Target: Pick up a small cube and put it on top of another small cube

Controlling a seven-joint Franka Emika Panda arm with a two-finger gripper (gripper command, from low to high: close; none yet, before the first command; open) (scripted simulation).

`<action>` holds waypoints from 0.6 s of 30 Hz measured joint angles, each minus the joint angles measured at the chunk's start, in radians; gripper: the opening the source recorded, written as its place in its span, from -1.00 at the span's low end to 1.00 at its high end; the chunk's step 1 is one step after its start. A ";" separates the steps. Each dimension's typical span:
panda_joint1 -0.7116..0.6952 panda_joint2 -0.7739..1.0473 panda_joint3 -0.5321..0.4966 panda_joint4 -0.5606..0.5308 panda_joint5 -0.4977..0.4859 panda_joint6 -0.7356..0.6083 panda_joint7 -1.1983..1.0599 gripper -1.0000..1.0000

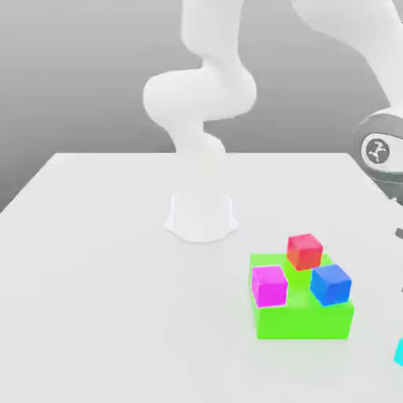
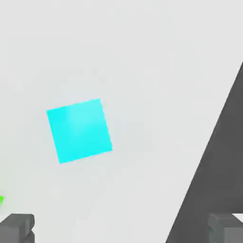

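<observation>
Cyan cube (image 2: 79, 130): small, rigid, likely light, flat-sided, loose on counter (image 2: 156, 57); grip across opposite faces; pincer (image 2: 121, 228) open, empty.

A white arm (image 1: 206, 94) is rising from its round base (image 1: 201, 216) on the white table (image 1: 94, 275) and arching off toward the exterior view's right, where part of its wrist (image 1: 379, 149) is showing at the edge. A green block (image 1: 303, 317) is sitting on the table, carrying a red cube (image 1: 305, 251), a magenta cube (image 1: 269, 285) and a blue cube (image 1: 330, 284). A sliver of a cyan cube (image 1: 399, 351) is peeking in at the right edge.
</observation>
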 joint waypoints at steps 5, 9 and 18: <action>0.044 0.169 -0.040 0.035 -0.059 0.114 0.007 -1.00; 0.044 0.169 -0.040 0.035 -0.059 0.112 0.007 -1.00; 0.011 -0.025 0.004 -0.037 0.000 -0.010 -0.012 -1.00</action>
